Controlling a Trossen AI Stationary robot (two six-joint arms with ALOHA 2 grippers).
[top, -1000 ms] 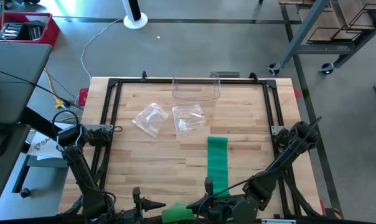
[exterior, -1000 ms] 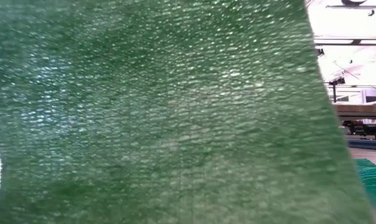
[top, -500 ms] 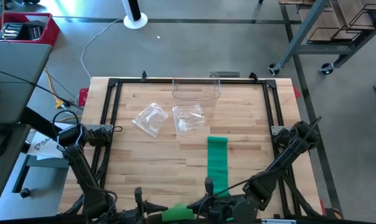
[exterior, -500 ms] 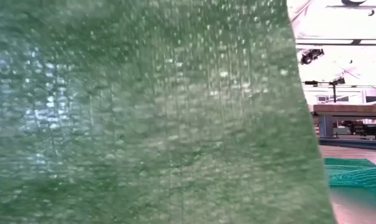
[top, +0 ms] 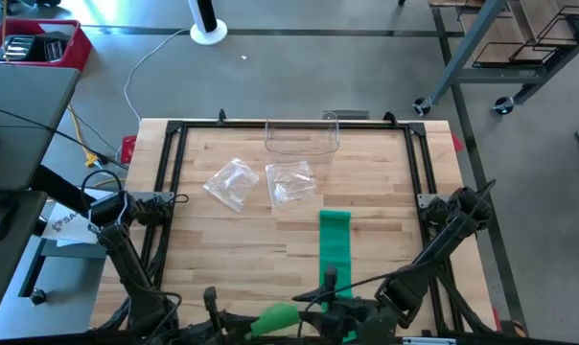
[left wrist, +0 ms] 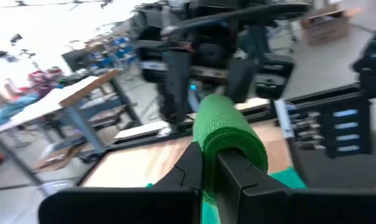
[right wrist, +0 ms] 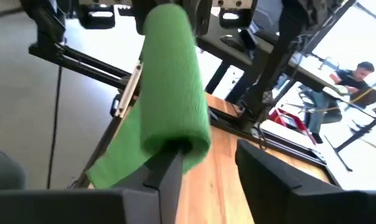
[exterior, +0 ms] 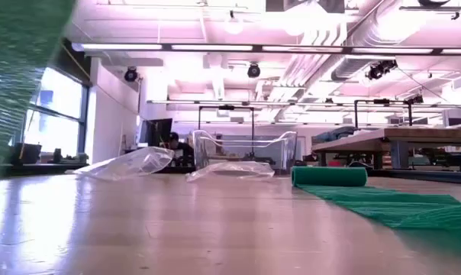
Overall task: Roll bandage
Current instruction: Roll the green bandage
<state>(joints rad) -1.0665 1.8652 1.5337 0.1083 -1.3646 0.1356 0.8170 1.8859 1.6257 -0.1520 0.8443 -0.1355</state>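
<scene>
A green bandage lies as a flat strip (top: pixel 335 249) on the wooden table, and its far end (exterior: pixel 329 176) is curled into a small roll. At the near edge a separate, lighter green bandage is wound into a thick roll (top: pixel 275 318), held level between my two grippers. My left gripper (left wrist: pixel 208 152) is shut on one end of this roll. My right gripper (right wrist: pixel 210 152) stands open at the other end. One of its fingers (right wrist: pixel 169 168) is at the roll's end face and the other stands apart from the roll. A piece of green cloth (exterior: pixel 17 76) shows in the low view's corner. My left gripper pinches the end of the thick roll (left wrist: pixel 222 140) between its two fingers. The fingers come in level and lie along the roll's length. The roll stands out level beyond them, clear of the table. Its loose tail (left wrist: pixel 287 177) runs down toward the strip. My right gripper is open, with one finger at the roll's other end (right wrist: pixel 182 140); I cannot tell whether that finger touches the roll.
Two clear plastic bags (top: pixel 232 182) (top: pixel 291 182) lie at the middle of the table, and a clear container (top: pixel 302 139) stands at the far edge. A black frame rail (top: pixel 165 192) runs along the table's sides. A person (right wrist: pixel 356 78) sits beyond the table.
The green cloth that filled the low view has drawn away to its upper left corner, so the table now shows. In the high view the green bundle at the near edge has become rounder and sits slightly farther in from that edge.
</scene>
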